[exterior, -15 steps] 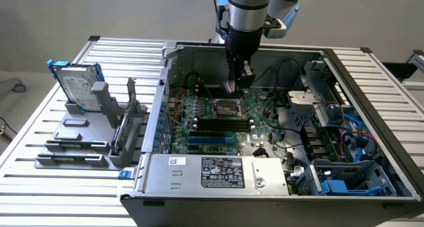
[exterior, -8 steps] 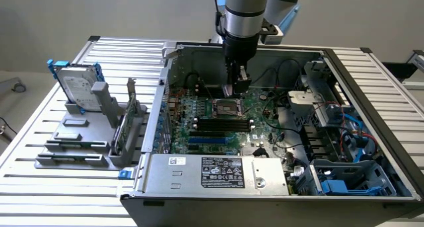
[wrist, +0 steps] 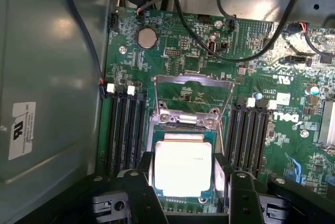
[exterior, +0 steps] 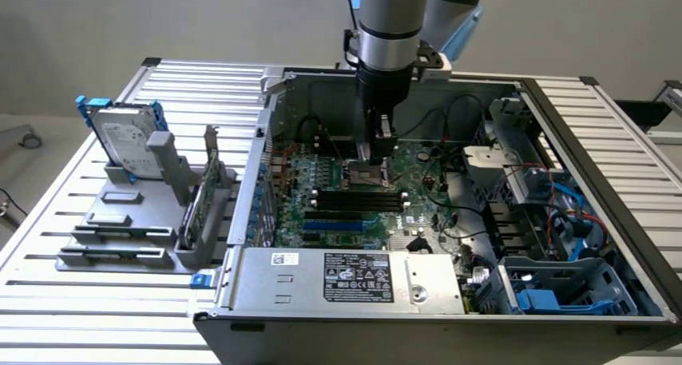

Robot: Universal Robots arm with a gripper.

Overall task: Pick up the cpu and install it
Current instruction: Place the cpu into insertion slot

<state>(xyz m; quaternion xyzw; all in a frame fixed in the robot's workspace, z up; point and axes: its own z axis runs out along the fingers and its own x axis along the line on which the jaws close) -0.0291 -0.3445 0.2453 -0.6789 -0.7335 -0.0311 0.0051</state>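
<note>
The cpu [wrist: 182,165] is a small square chip with a silver top plate and a thin green rim. My gripper [wrist: 186,182] is shut on it, one black finger [wrist: 142,182] against each side. The chip hangs flat and close over the metal-framed socket [wrist: 188,120], whose load plate [wrist: 193,80] stands raised behind it. In the exterior view my gripper [exterior: 378,153] reaches straight down into the open computer case, just over the socket [exterior: 362,173] on the green motherboard [exterior: 426,213].
Black memory slots [wrist: 125,130] flank the socket on both sides. Loose black cables [wrist: 209,30] cross the board beyond it. A hard drive with a blue bracket [exterior: 126,145] stands in a grey rack outside the case. The power supply [exterior: 341,277] fills the case's near corner.
</note>
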